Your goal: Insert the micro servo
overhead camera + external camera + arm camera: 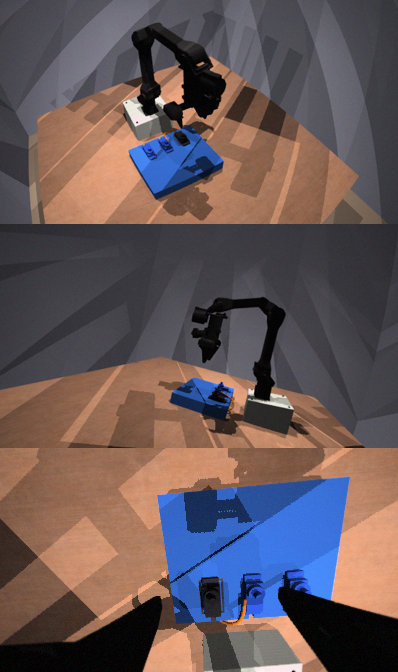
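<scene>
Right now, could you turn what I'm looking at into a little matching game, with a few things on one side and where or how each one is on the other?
Things:
1. gripper
2. black micro servo
3. orange cable
4. grey base block

Places or states:
A. curves out past the deck's edge nearest the arm's base
B. carries the foot of the arm
C. open and empty, high above the blue deck
D. sits in the deck, at one end of a row with two blue servos

Pairs: 1-C, 2-D, 3-A, 4-B
</scene>
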